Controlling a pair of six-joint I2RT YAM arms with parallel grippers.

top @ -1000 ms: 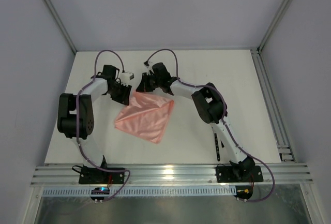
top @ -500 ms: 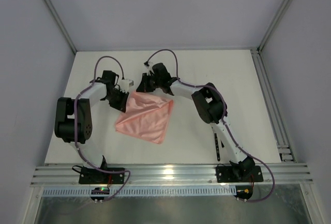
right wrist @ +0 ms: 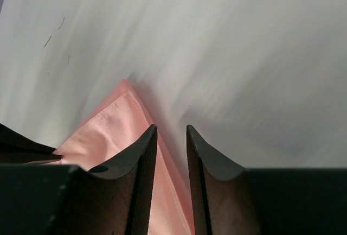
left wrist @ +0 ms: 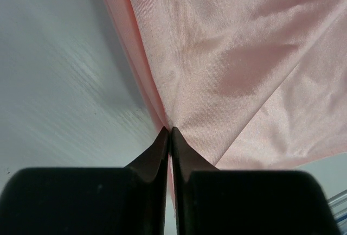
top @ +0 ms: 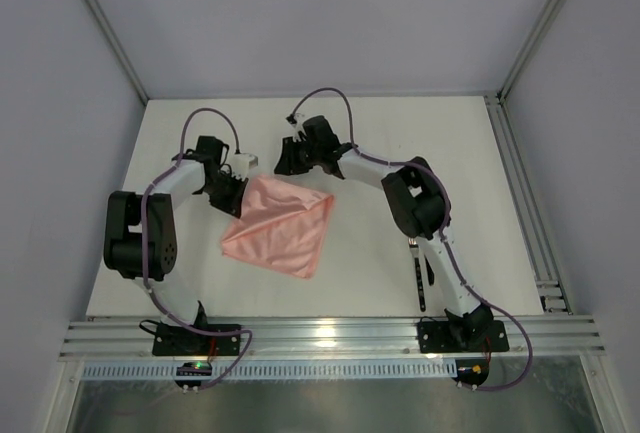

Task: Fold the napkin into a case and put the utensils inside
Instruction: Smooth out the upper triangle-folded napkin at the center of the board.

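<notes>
At napkin edge, left jaws pinch fold; right jaws spread (cloth corner just beneath).

The napkin is lying mid-table, the left end effector sitting at its far-left edge, the right end effector hanging over its far corner, and the utensils lying well to the right.

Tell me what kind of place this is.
Most likely a lab robot workcell: plain grey panel walls, aluminium frame rails along the near edge, and a white table where the left arm and right arm work a pink napkin.
</notes>
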